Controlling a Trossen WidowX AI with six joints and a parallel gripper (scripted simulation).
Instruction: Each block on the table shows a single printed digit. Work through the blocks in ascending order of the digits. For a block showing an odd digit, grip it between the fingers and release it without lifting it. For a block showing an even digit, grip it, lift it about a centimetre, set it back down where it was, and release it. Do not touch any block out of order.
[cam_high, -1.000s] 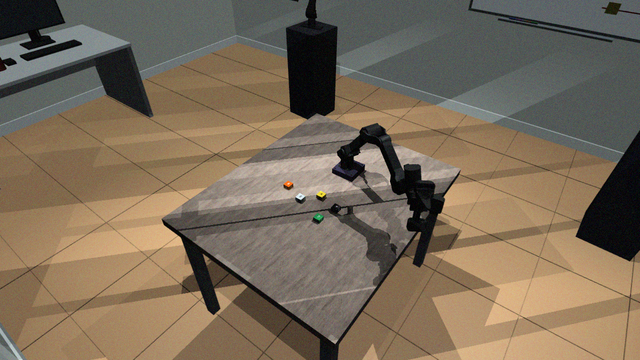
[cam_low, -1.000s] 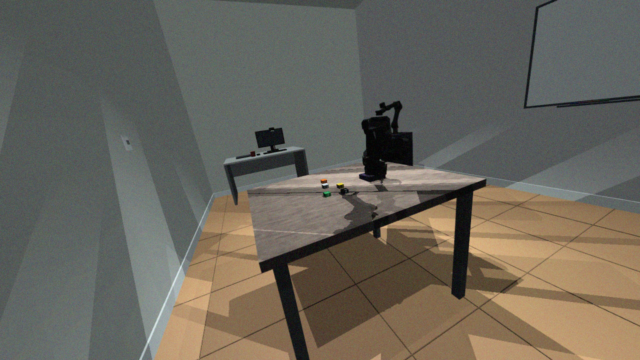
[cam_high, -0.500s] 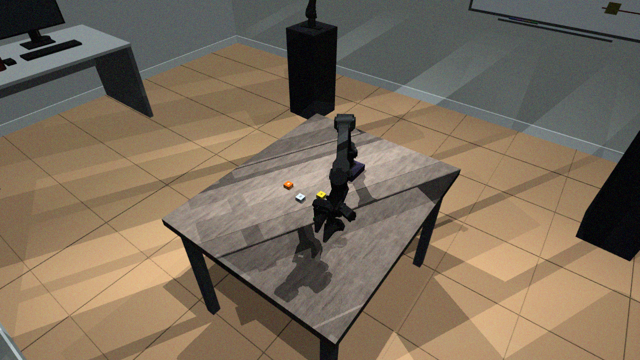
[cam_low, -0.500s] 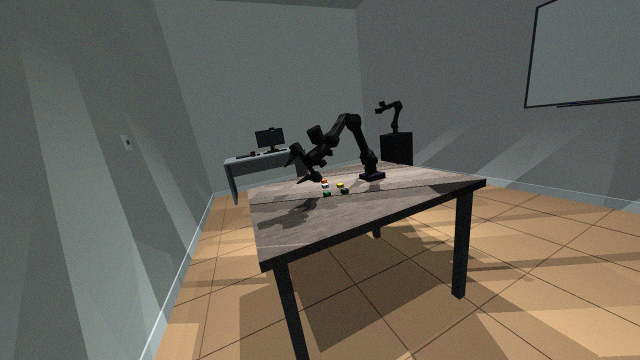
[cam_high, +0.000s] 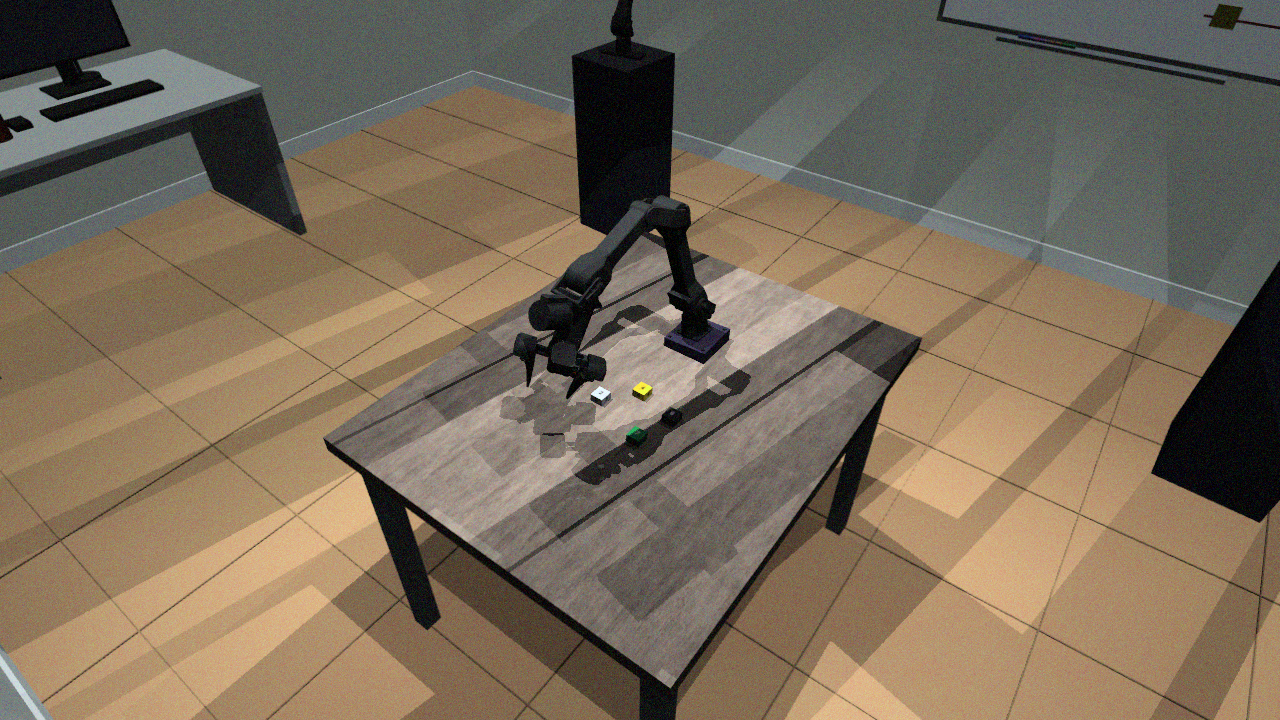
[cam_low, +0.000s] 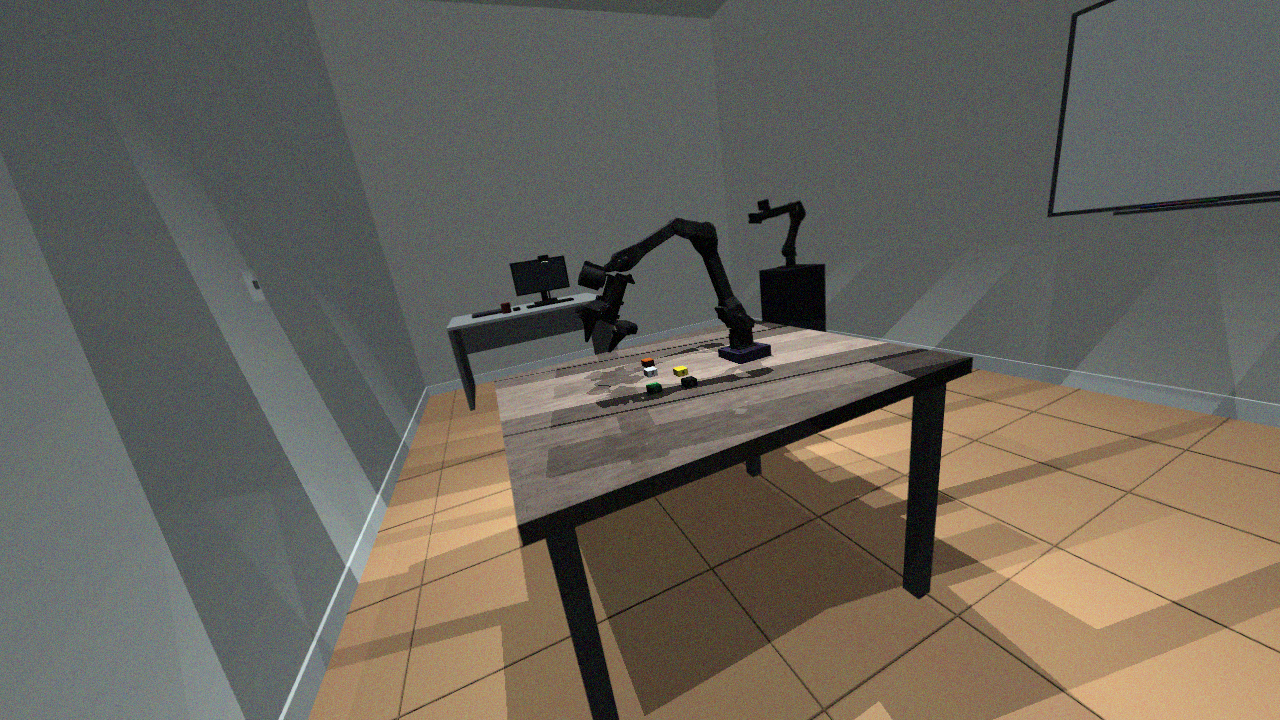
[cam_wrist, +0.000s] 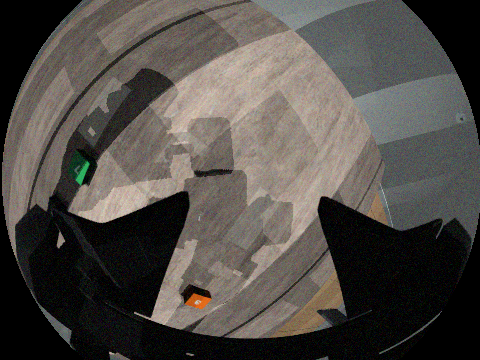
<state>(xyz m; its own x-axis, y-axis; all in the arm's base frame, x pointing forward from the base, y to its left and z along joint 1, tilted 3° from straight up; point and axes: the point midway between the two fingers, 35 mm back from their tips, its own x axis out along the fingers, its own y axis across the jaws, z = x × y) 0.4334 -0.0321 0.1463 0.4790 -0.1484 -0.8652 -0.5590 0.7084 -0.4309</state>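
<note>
Seen from above, the near corner of the wooden counter (cam_high: 644, 546) (cam_low: 626, 447) (cam_wrist: 260, 65) points toward the viewer, and the green block (cam_high: 636, 436) (cam_low: 654, 387) (cam_wrist: 81, 168) is the block closest to it. The black block (cam_high: 671, 416) (cam_low: 688, 382) sits a little farther in, toward the right corner (it nearly melts into a shadow). Then come the white block (cam_high: 600, 395) (cam_low: 650, 371), on the left-corner side, and the yellow block (cam_high: 641, 391) (cam_low: 680, 370). All stand apart; their digits are too small to read surely.

The end effector (cam_high: 548, 390) (cam_low: 600, 344) (cam_wrist: 255, 202) hangs above the counter, toward its far-left edge, fingers spread wide with nothing between them. The orange block (cam_low: 647, 361) (cam_wrist: 198, 299) rests on the counter too, hidden from above. Toward the far-right edge, the arm (cam_high: 669, 213) (cam_low: 698, 234) stands on a dark purple base (cam_high: 677, 346) (cam_low: 759, 355). Beyond the far corner is a black pedestal (cam_high: 622, 134) (cam_low: 792, 300).
</note>
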